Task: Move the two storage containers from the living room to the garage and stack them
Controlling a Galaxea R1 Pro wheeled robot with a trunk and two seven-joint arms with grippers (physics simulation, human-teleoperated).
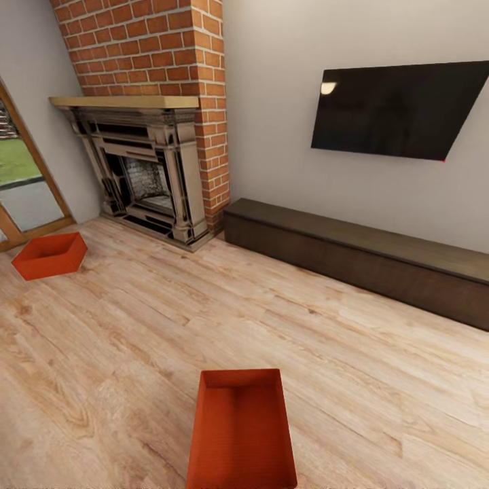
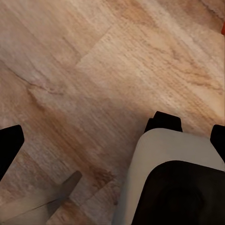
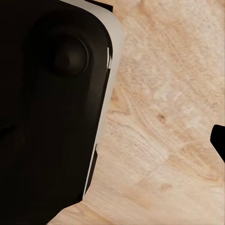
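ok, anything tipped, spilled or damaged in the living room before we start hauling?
Nothing stands out. Both red-orange open-top storage containers sit upright and empty on the light wood-plank floor: one close in front, the other by the red brick fireplace near the glass door. They sit at different angles, but neither looks tipped or damaged.

Home living room: brick fireplace (image 1: pixel 146 163) with pale mantel (image 1: pixel 125 102), black wall TV (image 1: pixel 401 109), long dark low cabinet (image 1: pixel 360 255) under it, light wood-plank floor (image 1: pixel 136 339), glazed door (image 1: pixel 24 183) showing grass outside.
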